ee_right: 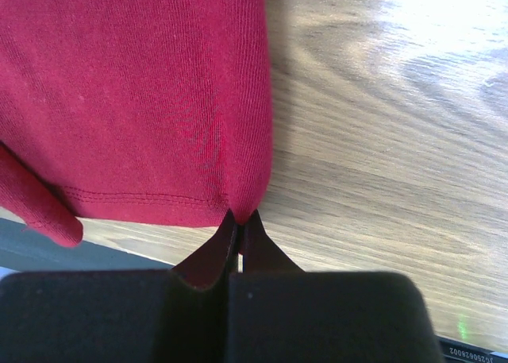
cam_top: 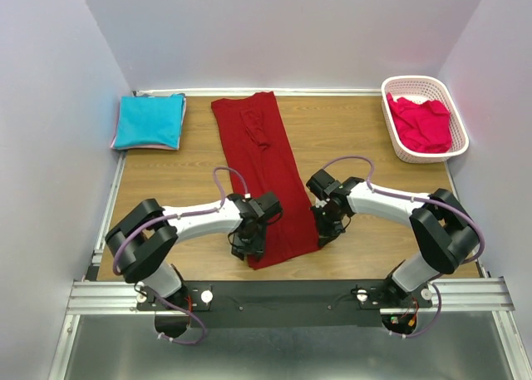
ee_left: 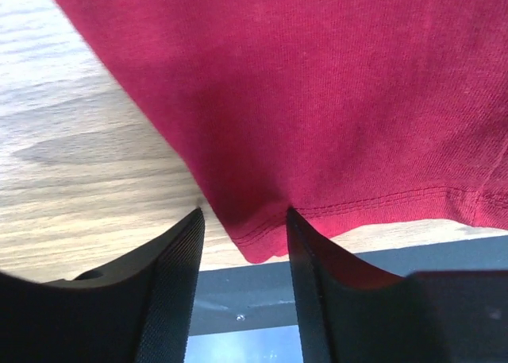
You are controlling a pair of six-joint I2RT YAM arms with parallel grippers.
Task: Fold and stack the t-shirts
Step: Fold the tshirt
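top external: right jaws pinch near hem of dark red t-shirt [cam_top: 258,160], left jaws gape astride it; turquoise t-shirt [cam_top: 150,120], basket [cam_top: 420,154] lie well apart.

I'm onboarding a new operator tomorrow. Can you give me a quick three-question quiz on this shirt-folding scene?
1. True or false: the turquoise tee lies folded at the far left corner of the table.
2. Where is the pink tee? A) in the basket B) on the turquoise tee C) spread flat mid-table
3. Fill in: the ___ end effector is pinched shut on the red tee at its near hem.

Key: 1 true; 2 A; 3 right. The right end effector grips one hem corner, while the left end effector is open around the other.
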